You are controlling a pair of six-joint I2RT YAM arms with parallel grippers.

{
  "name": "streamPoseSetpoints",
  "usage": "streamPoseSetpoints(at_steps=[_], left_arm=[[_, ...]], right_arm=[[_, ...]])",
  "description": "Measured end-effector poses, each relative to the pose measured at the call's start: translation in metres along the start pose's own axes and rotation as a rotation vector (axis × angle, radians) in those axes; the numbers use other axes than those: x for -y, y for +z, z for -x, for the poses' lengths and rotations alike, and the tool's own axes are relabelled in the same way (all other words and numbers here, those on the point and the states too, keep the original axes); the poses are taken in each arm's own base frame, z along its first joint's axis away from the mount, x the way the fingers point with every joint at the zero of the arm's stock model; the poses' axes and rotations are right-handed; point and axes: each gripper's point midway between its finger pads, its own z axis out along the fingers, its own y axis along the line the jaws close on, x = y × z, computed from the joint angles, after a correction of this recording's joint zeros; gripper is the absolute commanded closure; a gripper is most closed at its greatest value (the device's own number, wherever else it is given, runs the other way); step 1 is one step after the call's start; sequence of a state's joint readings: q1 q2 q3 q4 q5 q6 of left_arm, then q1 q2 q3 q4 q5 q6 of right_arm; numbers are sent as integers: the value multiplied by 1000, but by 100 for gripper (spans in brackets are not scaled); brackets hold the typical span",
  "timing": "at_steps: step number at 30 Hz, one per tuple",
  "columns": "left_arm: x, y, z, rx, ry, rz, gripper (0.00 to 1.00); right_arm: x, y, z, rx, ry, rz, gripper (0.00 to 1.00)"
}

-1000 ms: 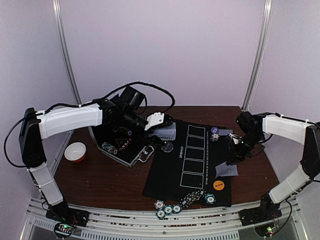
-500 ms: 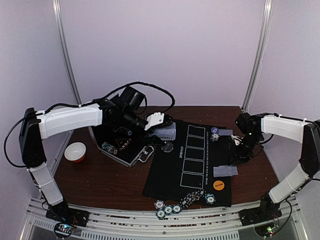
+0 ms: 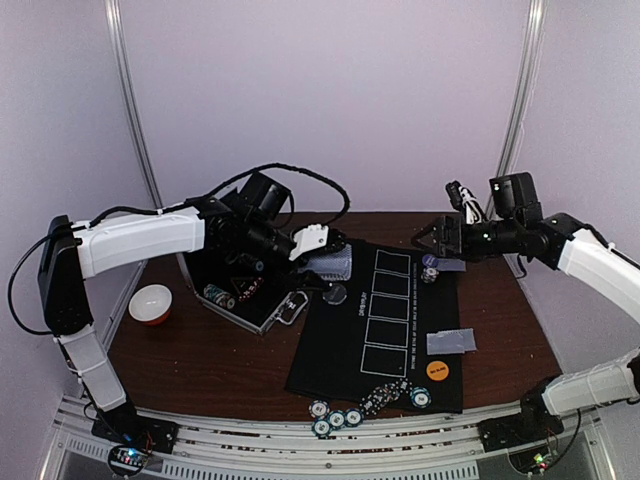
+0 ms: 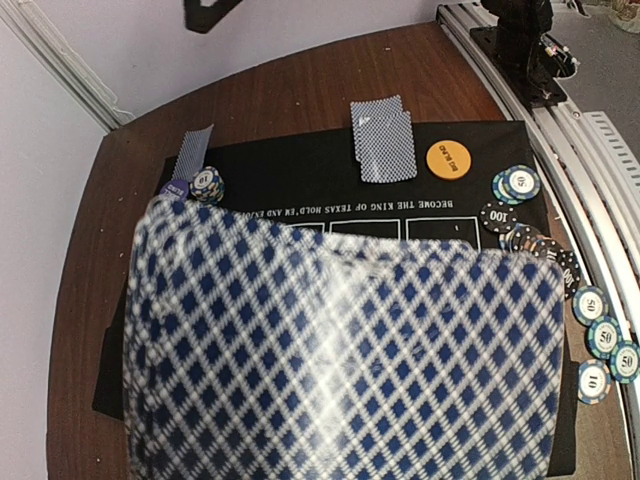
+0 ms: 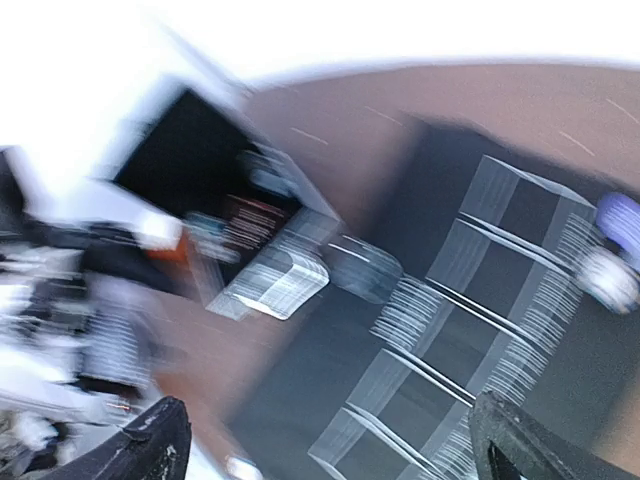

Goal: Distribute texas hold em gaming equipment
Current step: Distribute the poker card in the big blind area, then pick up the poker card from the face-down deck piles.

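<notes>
Right pincer [image 3: 438, 233] lifted, open | left pincer [image 3: 330, 250] grips playing cards [image 4: 340, 350] filling wrist view

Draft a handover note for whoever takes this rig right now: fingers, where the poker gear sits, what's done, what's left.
Left gripper: shut on a stack of cards by the mat's far left corner.
Right gripper: fingers open, empty, raised near the mat's far right.
Done: two cards and orange button on the mat's right side; one card and a chip at its far right.
Left: chips bunched at the near edge, not shared out; probably more cards to deal.
</notes>
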State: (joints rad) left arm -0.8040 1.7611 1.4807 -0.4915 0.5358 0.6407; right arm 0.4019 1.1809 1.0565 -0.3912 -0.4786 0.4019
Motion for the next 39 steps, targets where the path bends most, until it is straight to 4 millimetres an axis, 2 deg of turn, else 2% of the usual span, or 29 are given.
streamPoseSetpoints(at_steps=[3,6,12,17,23,29,39], left_arm=[[0,0,0,0,-2,2,43],[-1,0,0,1,-3,4,43],[-1,0,0,-1,-5,6,43],[-1,0,0,-1,-5,6,43],[-2,0,0,-4,-5,9,43],[-3,0,-2,-10,-5,16,44],[-4,0,-2,-14,-5,20,44]], right_arm=[[-52,12,10,92,-23,216,0],[-87,36,4,84,-35,343,0],[-121,68,-19,28,-72,436,0],[-130,83,-27,2,-98,435,3],[-126,97,-31,-22,-119,384,16],[-118,99,-33,-47,-146,324,33],[-115,95,-33,-80,-174,278,44]])
